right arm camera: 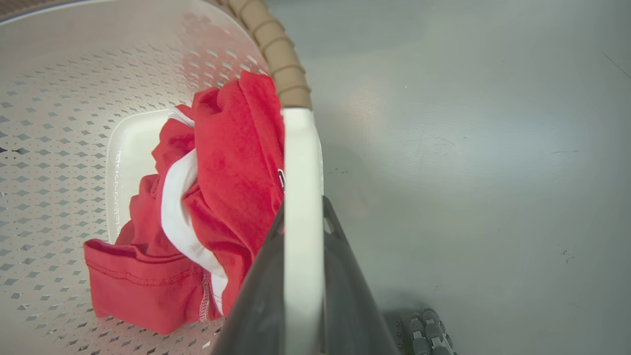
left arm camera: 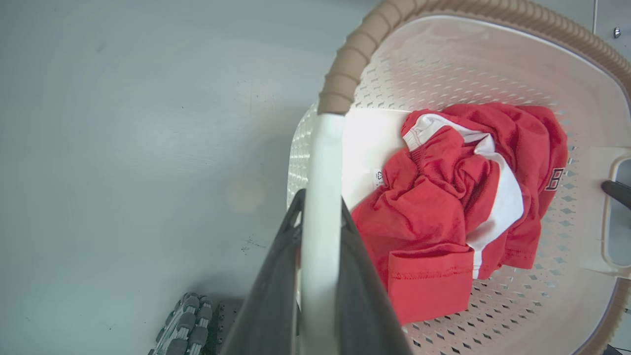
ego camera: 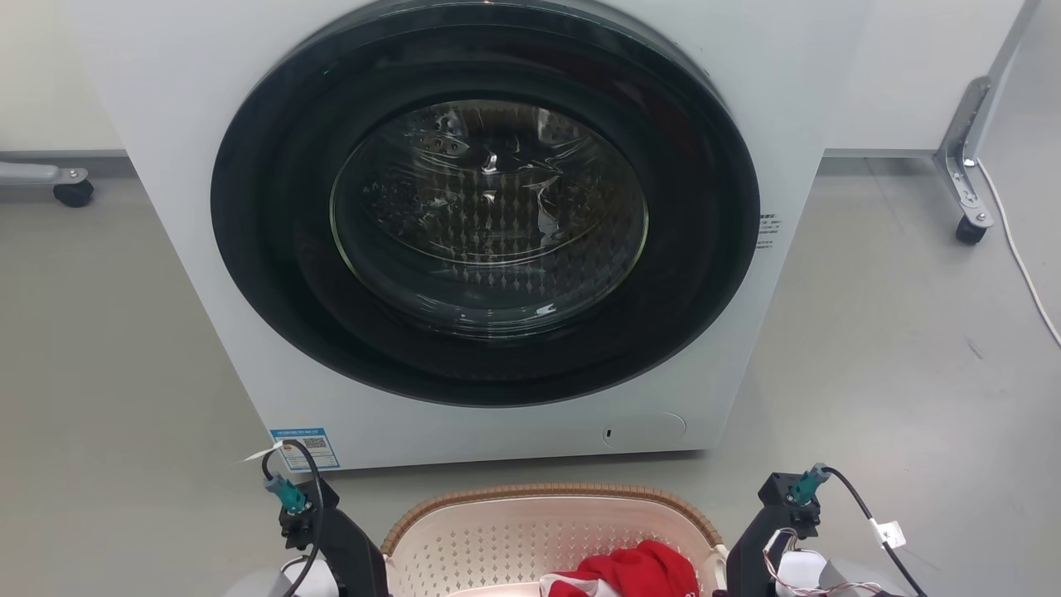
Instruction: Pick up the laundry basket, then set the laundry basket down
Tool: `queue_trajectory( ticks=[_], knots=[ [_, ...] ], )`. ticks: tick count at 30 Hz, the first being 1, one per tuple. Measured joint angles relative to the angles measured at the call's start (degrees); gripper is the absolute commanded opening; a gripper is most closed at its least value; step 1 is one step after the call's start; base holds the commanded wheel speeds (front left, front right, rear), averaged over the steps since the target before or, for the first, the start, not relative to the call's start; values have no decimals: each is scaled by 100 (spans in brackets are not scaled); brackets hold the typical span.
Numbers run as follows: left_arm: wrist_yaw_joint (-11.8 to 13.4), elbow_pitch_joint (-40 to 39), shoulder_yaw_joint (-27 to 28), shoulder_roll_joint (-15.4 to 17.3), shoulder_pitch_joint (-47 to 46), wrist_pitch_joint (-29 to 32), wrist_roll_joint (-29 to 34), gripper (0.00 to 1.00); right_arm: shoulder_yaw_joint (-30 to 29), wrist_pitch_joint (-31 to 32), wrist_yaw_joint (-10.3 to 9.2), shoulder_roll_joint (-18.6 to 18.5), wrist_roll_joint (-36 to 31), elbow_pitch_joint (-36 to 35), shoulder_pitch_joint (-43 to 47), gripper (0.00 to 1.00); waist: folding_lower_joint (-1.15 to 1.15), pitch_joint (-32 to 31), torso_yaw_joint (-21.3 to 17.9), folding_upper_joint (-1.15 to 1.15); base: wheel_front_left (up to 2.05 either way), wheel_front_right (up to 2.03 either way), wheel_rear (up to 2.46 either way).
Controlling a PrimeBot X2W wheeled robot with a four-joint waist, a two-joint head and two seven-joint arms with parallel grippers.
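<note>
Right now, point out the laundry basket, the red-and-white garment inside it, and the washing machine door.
laundry basket (ego camera: 547, 492), head view, far side of its brown rim.
red-and-white garment (left arm camera: 438, 197), left wrist view, bunched red cloth at its middle.
washing machine door (ego camera: 489, 214), head view, middle of the glass porthole.

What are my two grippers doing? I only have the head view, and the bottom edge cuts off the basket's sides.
Observer: The left gripper is shut on the laundry basket's left handle, a white loop.
Operator: And the other one?
Observer: The right gripper is shut on the right handle, one finger on each side.
Operator: What is the red thing inside?
Observer: A crumpled red garment with white stripes, lying on the basket's floor.
</note>
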Motion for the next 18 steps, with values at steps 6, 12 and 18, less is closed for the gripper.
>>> queue_trajectory(
  ticks=[6,12,18],
  knots=[
    [0,9,-16,-3,0,-59,-19,0,18,0,0,0,49,27,-5,0,0,-2,-2,0,0,0,0],
    [0,11,-37,-4,0,-96,-27,0,49,-1,0,1,83,49,-8,0,0,-1,-3,0,0,0,0],
    [-1,15,-48,-5,0,-119,-34,0,77,-8,0,3,92,67,-12,0,0,1,-3,0,0,0,0]
  ],
)
